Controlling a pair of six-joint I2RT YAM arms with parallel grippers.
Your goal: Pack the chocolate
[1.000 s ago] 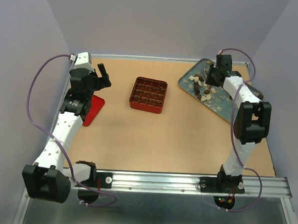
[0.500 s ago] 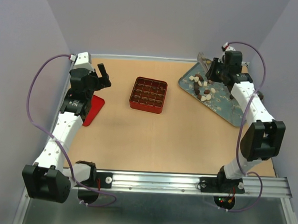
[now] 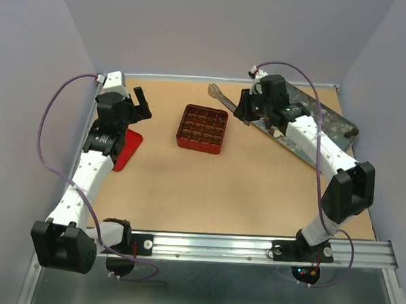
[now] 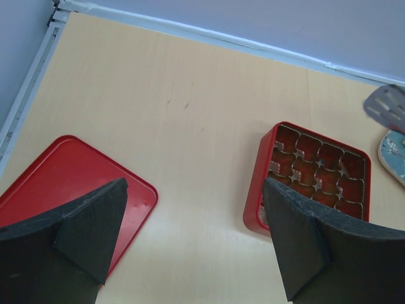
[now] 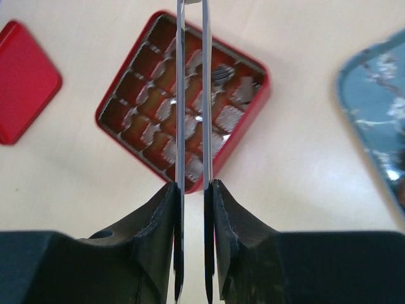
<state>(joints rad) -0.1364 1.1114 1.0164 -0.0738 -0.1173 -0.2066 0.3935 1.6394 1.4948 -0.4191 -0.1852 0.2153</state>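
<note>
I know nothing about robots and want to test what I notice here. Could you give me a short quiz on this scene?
1. True or false: the left gripper is shut.
2. The right gripper holds: A) slim metal tongs, B) a spoon, C) a brush.
3. How many red things lie on the wooden table?
Key: 1 false; 2 A; 3 two, the red square gridded box and the flat red lid.

We take the gridded box (image 3: 202, 129) as the reference. The flat lid (image 3: 129, 148) lies on the table (image 3: 207, 193), well to its left. The tray (image 3: 324, 116) lies to its right and slightly behind. The tongs (image 3: 218, 95) are located just behind its right rear corner, between box and tray. One cell in the box appears to hold a chocolate piece (image 5: 221, 73), though we cannot confirm this.
</note>
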